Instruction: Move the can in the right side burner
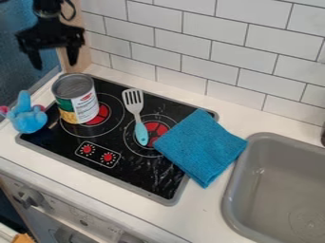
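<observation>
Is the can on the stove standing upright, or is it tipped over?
Upright. The can stands at the left burner, its round grey end facing up and its labelled wall rising from the stove top.

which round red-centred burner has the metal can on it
The left burner in the picture, partly under the can; the right burner has a blue-handled spatula lying over it.

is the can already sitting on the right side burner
No, the can stands on the left burner, with the spatula lying over the right one.
</observation>
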### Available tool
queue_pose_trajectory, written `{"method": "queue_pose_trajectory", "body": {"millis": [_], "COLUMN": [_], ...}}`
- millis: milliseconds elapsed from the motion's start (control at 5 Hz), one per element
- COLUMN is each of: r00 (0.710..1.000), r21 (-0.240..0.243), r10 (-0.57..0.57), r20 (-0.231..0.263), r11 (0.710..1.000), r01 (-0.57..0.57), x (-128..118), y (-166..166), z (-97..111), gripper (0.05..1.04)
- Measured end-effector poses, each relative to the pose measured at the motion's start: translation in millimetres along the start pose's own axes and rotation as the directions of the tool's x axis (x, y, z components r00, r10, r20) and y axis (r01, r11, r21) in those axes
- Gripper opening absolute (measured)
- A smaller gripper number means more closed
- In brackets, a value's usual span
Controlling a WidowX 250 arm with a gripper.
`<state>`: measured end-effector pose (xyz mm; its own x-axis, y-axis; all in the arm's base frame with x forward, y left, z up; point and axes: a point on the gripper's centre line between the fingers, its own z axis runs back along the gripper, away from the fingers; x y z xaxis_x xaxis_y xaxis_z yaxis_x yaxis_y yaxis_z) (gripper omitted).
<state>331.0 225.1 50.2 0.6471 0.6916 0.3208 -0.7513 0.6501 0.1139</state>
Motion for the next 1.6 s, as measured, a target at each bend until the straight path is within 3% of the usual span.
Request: {"method": "queue_pose_trajectory", "body": {"millis": [600, 800, 1200, 1600], "r00": [0.992, 0.988, 0.974, 0.963], "r21": [0.013, 0.036, 0.009, -0.023], "r10": [-0.006, 0.056, 0.168, 0.183], "r20": [-0.128, -0.146, -0.153, -0.2], "r11": [1.0, 0.998, 0.986, 0.981], "r01": [0.008, -0.051, -0.168, -0.191], "x": [-44.6, -56.4, -72.5, -91.9], "y": [-2.1, 0.5, -14.3, -44.7], "z": [-15.8, -14.1, -5.9, 1.0], "gripper": [0.998, 0.998, 0.998, 0.998]}}
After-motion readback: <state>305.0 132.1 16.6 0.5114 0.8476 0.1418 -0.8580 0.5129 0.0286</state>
